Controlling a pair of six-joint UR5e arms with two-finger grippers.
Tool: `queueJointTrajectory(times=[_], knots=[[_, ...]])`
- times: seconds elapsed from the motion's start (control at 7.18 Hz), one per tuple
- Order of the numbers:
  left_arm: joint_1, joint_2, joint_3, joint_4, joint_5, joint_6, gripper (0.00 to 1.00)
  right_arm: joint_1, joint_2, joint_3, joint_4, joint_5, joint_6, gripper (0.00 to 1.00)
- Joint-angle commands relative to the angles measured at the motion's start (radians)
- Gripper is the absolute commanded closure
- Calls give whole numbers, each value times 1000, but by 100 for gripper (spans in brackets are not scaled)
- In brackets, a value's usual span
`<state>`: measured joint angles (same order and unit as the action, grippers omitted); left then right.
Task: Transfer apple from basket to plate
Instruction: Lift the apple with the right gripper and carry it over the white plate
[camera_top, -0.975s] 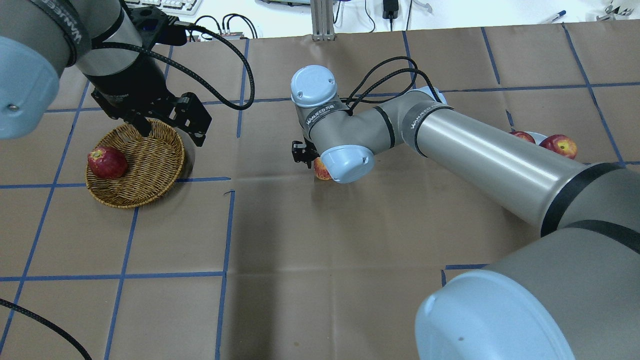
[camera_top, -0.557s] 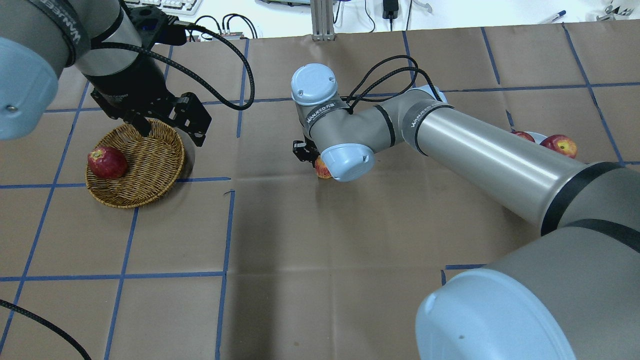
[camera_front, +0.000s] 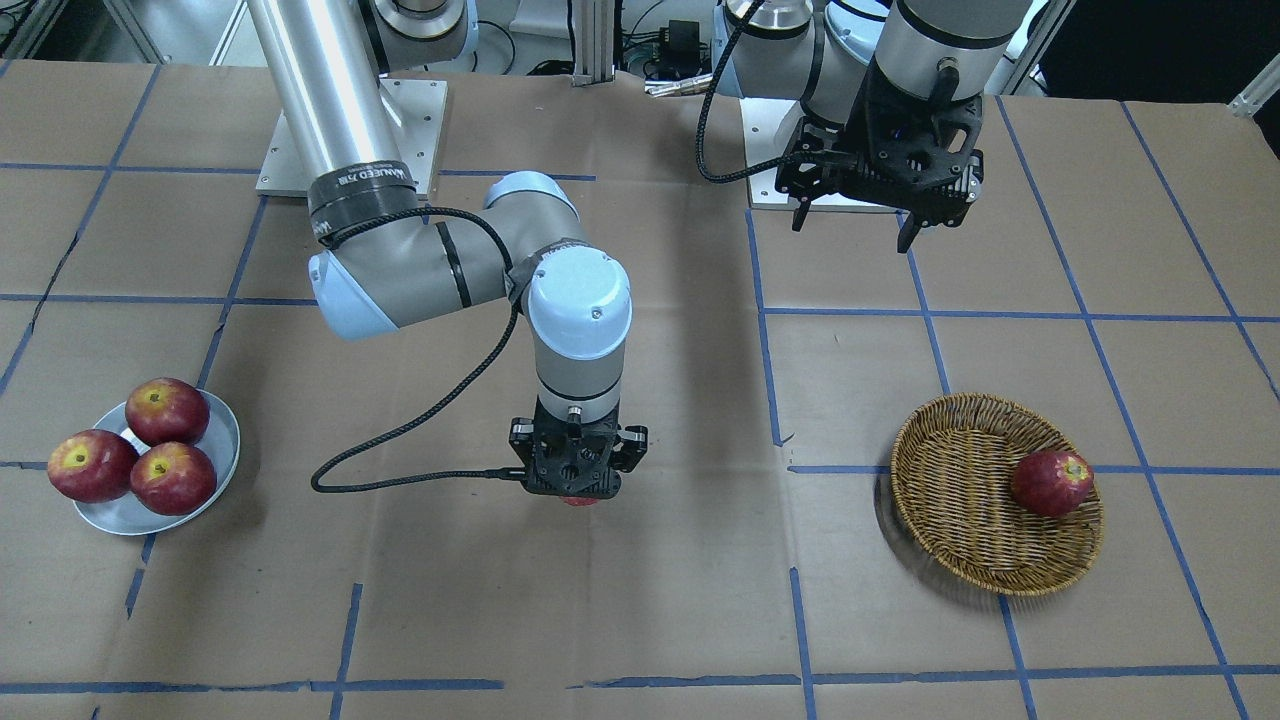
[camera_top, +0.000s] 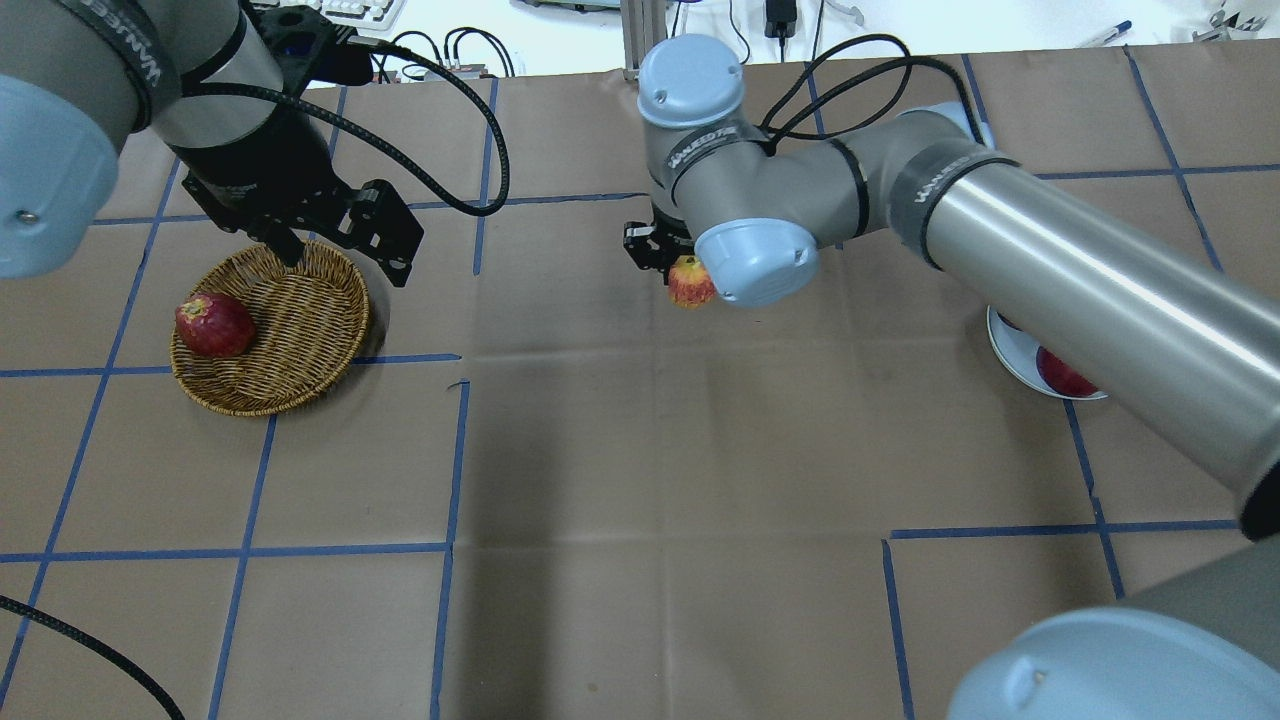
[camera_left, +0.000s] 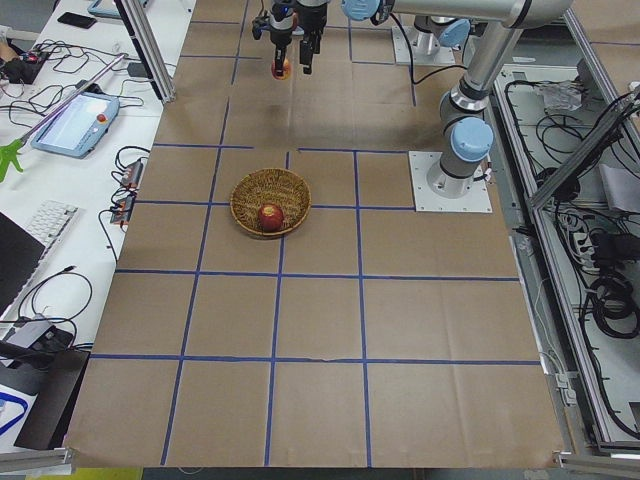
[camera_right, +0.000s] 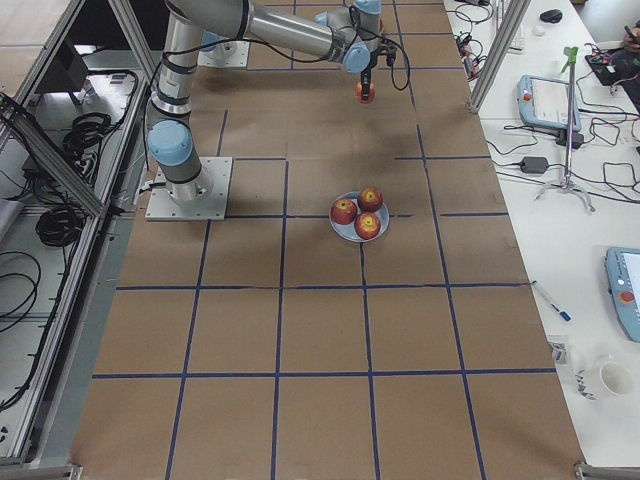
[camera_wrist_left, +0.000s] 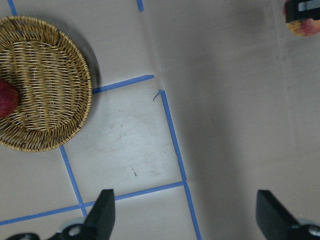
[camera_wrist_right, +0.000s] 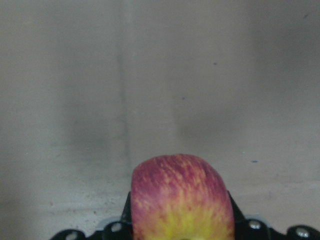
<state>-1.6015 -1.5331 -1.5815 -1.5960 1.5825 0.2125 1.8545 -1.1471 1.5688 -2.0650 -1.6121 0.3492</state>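
The right claw (camera_top: 672, 262) is pinching the apple (camera_top: 690, 282) from both sides and holds it over bare desk (camera_top: 640, 480), between the basket (camera_top: 300, 390) and the plate (camera_front: 225, 440), well apart from both

The right wrist view shows the apple best. It is round, with thin red streaks on top and yellow lower down near the claw. From across the desk only a thin red edge peeks out under the black claw. The left wrist view catches it small in the top corner, with a black finger across it

The left claw (camera_top: 345, 262) is spread wide and holds nothing. It hangs by the far rim of the basket

The basket is round and shallow, woven from tan wicker. One dark red apple (camera_top: 213, 325) sits inside it, against the rim

The plate is small, round and pale. From behind the robot the right arm (camera_top: 1080, 270) hides most of it. The view from across the desk shows three dark red apples (camera_front: 166, 410) on it, touching each other

The desk is covered in brown paper with blue tape lines
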Motion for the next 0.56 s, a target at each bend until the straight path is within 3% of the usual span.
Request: queueJointTrajectory(times=[0.0,0.42], knots=[[0,1,0,7,1,-1,1,-202,-136,7,179,0,-264,43],[0,1,0,7,1,-2,1,-505,-171,25,210,-6,-657,42]])
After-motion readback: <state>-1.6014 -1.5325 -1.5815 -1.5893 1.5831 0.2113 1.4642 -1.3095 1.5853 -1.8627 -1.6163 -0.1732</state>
